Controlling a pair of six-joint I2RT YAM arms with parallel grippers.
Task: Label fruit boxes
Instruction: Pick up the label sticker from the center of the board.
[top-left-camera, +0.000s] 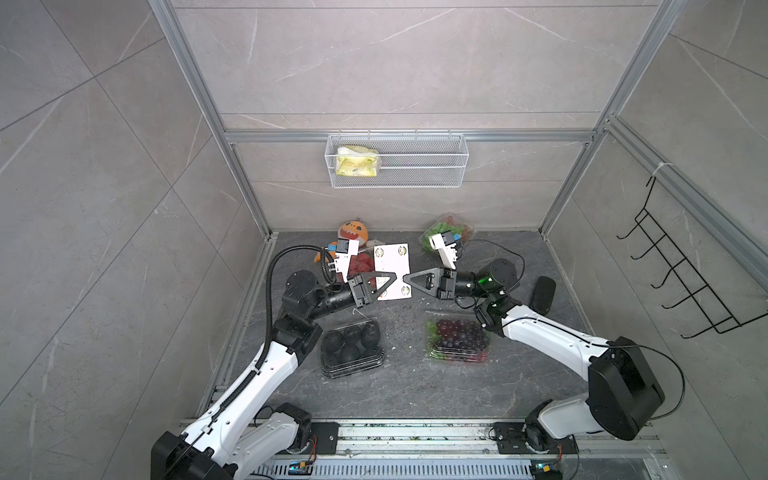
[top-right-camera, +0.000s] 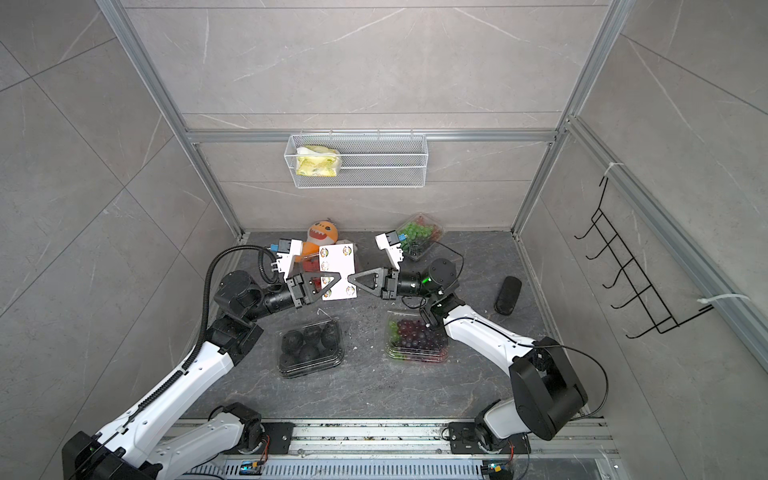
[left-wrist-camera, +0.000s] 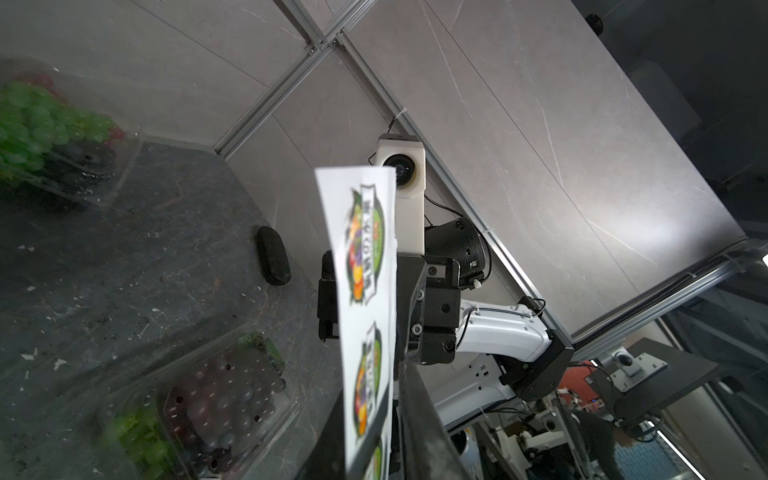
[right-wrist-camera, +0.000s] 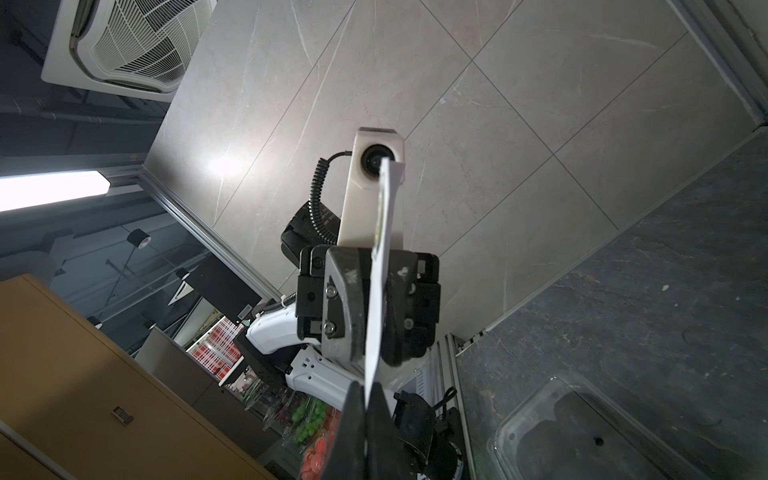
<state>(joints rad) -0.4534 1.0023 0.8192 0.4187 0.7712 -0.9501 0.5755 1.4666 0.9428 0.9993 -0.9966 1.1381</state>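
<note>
A: Checking the right claw (top-left-camera: 407, 277): clamping fully down on the edge of the white sticker sheet (top-left-camera: 391, 266), both fingers pressing flat against the paper in the right wrist view.

B: Noting the left claw (top-left-camera: 397, 276) facing it tip to tip, reaching across the sheet from the opposite side. Flanking the paper with fingers drawn nearly together. Not managing to tell whether actually pinching it.

A: Agreeing. Holding the sheet up off the dark tabletop (top-left-camera: 399, 386), with printed round labels facing up in both top views.

B: Locating the fruit boxes. Spotting the strawberry punnet (top-left-camera: 359, 266) directly beneath the left claw, mostly hidden by the sheet and that arm's wrist camera.

A: Finding the punnet of dark round fruits (top-left-camera: 351, 345) on the near side of the left claw, toward that arm's base.

B: Placing the purple grape punnet (top-left-camera: 457, 337) on the near side of the right claw, one corner tucked under that arm's wrist joint, well apart from the dark fruits.

A: Seeing the green grape punnet (top-left-camera: 451, 230) beyond the right claw, close to the back wall, partly behind its wrist camera.

B: Adding an orange plush toy (top-left-camera: 353, 234) beyond the left claw, and a black oblong case (top-left-camera: 542, 296) lying out past the right claw's wrist.
</note>
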